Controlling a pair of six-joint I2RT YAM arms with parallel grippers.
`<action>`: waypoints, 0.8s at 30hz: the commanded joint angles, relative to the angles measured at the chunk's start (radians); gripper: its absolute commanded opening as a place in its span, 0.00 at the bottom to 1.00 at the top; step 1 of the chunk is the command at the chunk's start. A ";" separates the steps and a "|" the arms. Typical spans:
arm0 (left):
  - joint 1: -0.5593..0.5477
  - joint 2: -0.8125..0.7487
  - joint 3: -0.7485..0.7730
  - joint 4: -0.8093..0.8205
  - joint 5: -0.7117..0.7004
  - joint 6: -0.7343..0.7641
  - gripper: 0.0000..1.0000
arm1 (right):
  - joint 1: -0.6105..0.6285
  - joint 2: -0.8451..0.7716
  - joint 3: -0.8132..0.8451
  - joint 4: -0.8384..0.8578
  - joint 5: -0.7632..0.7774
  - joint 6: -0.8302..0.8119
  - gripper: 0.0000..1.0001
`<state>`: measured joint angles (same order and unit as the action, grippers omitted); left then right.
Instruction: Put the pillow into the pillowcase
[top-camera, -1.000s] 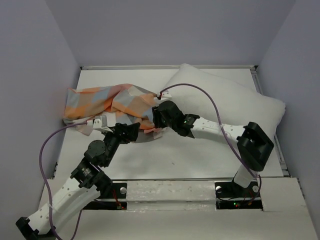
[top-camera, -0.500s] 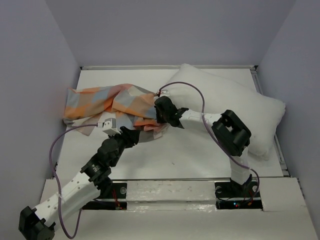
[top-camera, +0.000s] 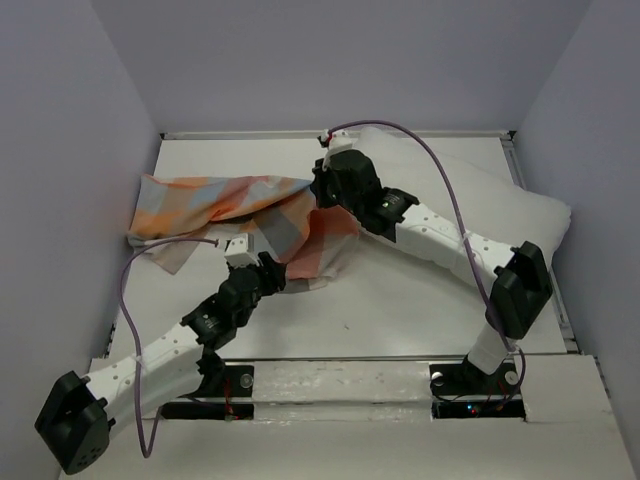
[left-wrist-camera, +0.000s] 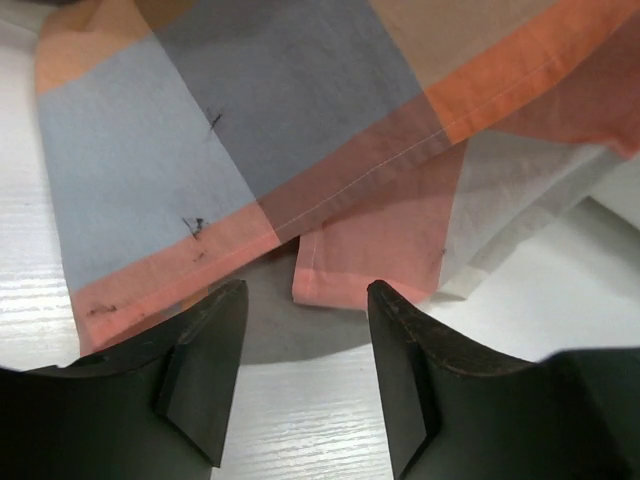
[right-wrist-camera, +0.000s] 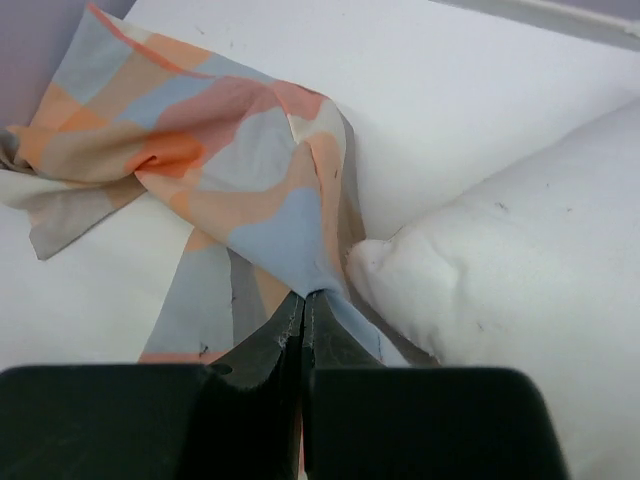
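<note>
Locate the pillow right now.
In the top view the pillow lies on the table's far right side, its left corner beside the pillowcase.

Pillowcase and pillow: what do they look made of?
The pillowcase looks like thin woven cloth, probably cotton, with a matte finish: a stitched hem and soft folds show. The pillow has a white matte cloth shell and looks plump; its filling is unseen.

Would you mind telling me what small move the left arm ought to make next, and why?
Probably ease the open left gripper forward and down, then close on the orange hem of the pillowcase, just ahead of its fingertips. The right gripper pinches an upper fold beside the pillow, so holding the lower edge should help spread the opening.
</note>
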<state>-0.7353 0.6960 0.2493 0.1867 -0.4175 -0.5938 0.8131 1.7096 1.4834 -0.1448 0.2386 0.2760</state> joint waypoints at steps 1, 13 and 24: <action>-0.061 0.065 0.082 0.135 -0.118 0.136 0.63 | 0.003 -0.013 0.077 -0.113 -0.039 -0.109 0.00; -0.125 0.353 0.154 0.491 -0.109 0.380 0.86 | 0.003 -0.074 0.100 -0.150 -0.108 -0.109 0.00; -0.116 0.572 0.251 0.640 -0.225 0.445 0.74 | 0.003 -0.091 0.084 -0.151 -0.108 -0.110 0.00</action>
<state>-0.8562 1.2255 0.4351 0.6987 -0.5133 -0.2024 0.8131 1.6661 1.5387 -0.3080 0.1394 0.1795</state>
